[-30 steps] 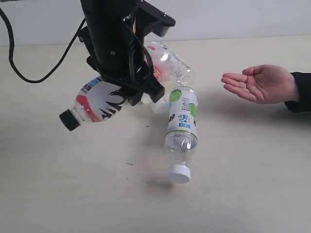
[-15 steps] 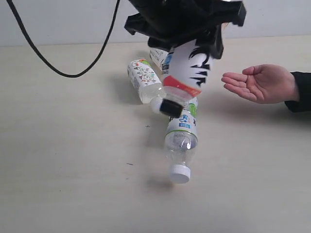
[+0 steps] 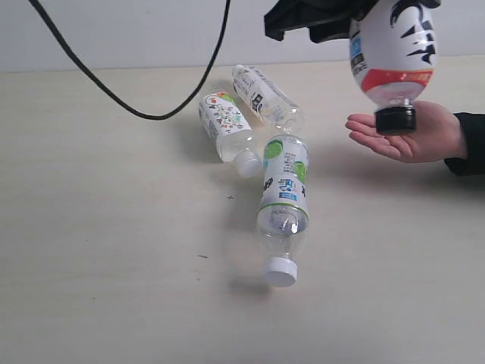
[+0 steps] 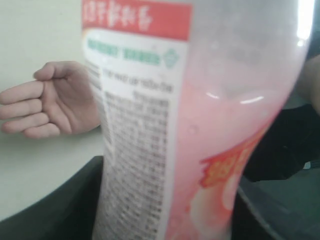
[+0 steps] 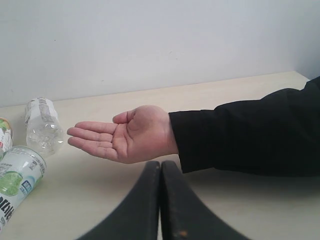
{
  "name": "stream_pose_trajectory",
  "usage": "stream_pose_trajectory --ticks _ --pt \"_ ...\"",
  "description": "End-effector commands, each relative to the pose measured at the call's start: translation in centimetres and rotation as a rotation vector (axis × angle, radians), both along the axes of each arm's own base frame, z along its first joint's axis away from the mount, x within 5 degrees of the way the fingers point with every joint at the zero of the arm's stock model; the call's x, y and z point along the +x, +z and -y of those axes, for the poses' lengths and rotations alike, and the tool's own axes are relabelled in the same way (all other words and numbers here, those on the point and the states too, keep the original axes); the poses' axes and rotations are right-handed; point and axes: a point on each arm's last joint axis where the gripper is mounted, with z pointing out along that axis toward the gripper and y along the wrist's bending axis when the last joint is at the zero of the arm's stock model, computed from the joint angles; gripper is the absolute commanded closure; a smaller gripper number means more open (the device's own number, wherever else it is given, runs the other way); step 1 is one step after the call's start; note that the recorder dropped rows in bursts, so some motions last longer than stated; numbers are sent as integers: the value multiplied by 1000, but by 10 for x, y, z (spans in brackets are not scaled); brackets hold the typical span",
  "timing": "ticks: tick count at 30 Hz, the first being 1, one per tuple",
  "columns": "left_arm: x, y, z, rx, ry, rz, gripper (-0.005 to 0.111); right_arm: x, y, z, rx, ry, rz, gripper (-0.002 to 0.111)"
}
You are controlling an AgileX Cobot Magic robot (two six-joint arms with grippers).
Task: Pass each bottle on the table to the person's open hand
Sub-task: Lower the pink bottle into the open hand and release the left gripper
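Pale beige table (image 3: 114, 265) ran under everything, and the person's open hand (image 3: 409, 133) waited above it, palm up. Still well away from that hand hung the pink-labelled bottle (image 3: 392, 45), cap down. The left gripper (image 4: 170, 195) was clamped on its body, likely so a release would drop it in. The right gripper (image 5: 160, 200) sat near the hand, fingers pressed together and empty. Beyond the hand's fingertips, close together, the green-and-white bottle (image 3: 283, 205), doodle-labelled bottle (image 3: 226, 125) and text-labelled bottle (image 3: 265, 97) lay on their sides, not yet handed over.
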Motion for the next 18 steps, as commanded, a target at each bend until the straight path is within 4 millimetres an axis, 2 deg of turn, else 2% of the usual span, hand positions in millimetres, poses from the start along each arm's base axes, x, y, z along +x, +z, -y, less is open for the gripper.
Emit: stream_pose_trajectory --ticks 1,7,12,18 --pt "3 -4 23 -70 18 14 107 0 0 0 -2 4 10 108" --pt "20 -28 53 -100 8 -62 107 0 0 0 -2 4 10 108" --pt "35 -61 76 -132 21 -152 107 0 0 0 -2 4 10 108" --pt "49 -94 93 -127 36 -168 107 0 0 0 -2 4 10 108"
